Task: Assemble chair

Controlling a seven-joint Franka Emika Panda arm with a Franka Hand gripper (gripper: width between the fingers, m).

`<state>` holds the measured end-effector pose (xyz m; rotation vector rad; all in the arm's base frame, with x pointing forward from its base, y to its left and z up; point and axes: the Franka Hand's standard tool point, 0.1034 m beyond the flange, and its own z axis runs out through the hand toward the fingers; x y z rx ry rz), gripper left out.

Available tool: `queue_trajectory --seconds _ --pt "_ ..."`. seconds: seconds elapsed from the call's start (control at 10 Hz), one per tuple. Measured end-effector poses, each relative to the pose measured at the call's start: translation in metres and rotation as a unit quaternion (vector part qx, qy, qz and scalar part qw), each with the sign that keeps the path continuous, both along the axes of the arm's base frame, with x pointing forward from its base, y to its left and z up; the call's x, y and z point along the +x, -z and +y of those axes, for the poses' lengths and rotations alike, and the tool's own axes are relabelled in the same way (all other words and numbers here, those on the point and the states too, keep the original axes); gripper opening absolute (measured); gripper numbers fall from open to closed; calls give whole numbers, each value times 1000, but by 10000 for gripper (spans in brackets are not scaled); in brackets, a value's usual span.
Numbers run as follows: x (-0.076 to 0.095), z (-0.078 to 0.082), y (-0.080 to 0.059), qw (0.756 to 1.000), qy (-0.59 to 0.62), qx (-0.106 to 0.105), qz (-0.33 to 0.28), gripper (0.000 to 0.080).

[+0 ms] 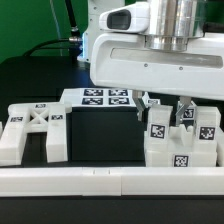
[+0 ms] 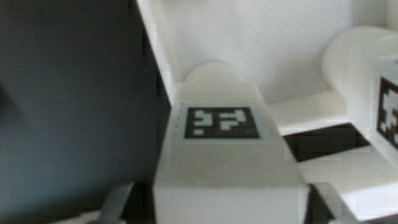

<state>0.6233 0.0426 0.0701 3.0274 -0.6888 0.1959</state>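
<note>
My claw [image 1: 168, 108] clamps a tagged chair piece [image 2: 222, 130]; the X-braced frame [image 1: 35, 130] sits well aside, unjoined, so most assembly remains

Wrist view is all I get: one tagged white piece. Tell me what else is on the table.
Observer: An X-braced frame sits at the exterior view's left, apart from the tagged blocks at its right.
Operator: Now say what is between them.
Observer: The marker board, lying flat farther back.
Operator: Report the front edge.
Observer: A long white rail runs across it.
</note>
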Motion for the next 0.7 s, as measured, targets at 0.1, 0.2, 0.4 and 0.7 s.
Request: queue_trajectory --seconds 0.1,0.2,0.4,0.7 --pt "0 1 1 999 48 6 -2 291" --pt "0 2 1 995 97 15 -6 291" --pt "0 6 0 982 185 29 -10 291" --pt "-1 6 0 954 296 41 -8 291"
